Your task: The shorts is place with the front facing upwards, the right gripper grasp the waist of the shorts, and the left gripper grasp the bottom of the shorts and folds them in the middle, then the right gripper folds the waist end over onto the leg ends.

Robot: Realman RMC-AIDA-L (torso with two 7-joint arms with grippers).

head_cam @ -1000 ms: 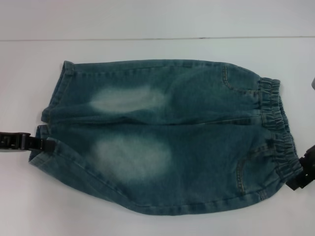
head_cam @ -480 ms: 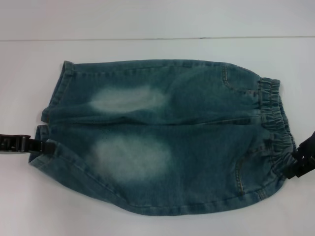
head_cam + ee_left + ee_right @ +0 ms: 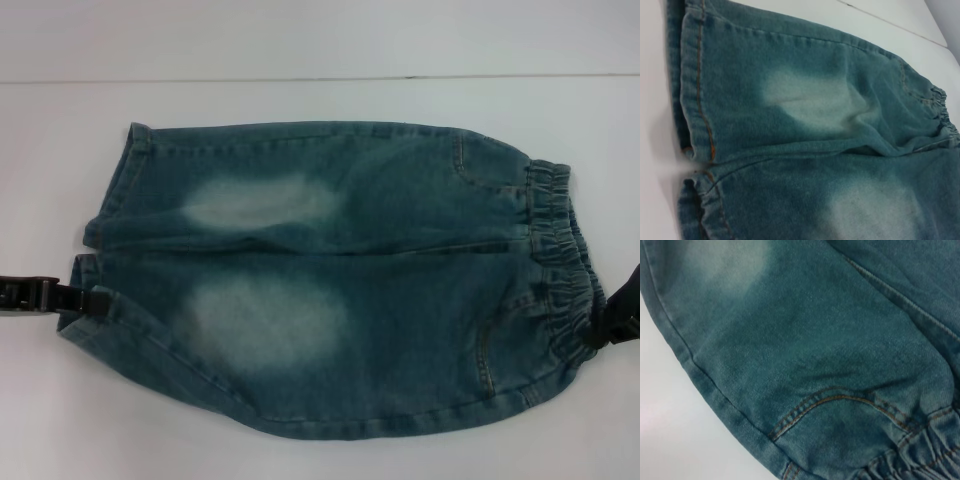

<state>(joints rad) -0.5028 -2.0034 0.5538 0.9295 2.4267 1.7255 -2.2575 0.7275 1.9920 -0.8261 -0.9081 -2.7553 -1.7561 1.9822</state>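
Blue denim shorts (image 3: 340, 280) lie flat and front up on the white table. The ruched waist (image 3: 565, 250) points right. The bottom of the shorts (image 3: 110, 200), its two leg ends, points left. My left gripper (image 3: 92, 298) reaches in from the left edge and is shut on the near leg's hem. My right gripper (image 3: 612, 322) sits against the near end of the waist at the right edge. The left wrist view shows the hems (image 3: 692, 100) close up and the waist (image 3: 942, 107) far off. The right wrist view shows the gathered waist (image 3: 920, 455) beside a pocket seam (image 3: 830, 402).
The white table (image 3: 300, 100) runs all around the shorts, with bare surface behind them and in front. A thin seam line (image 3: 320, 78) crosses the table at the back.
My right gripper has moved up and in along the near end of the waist. The left gripper and the shorts have stayed where they were.
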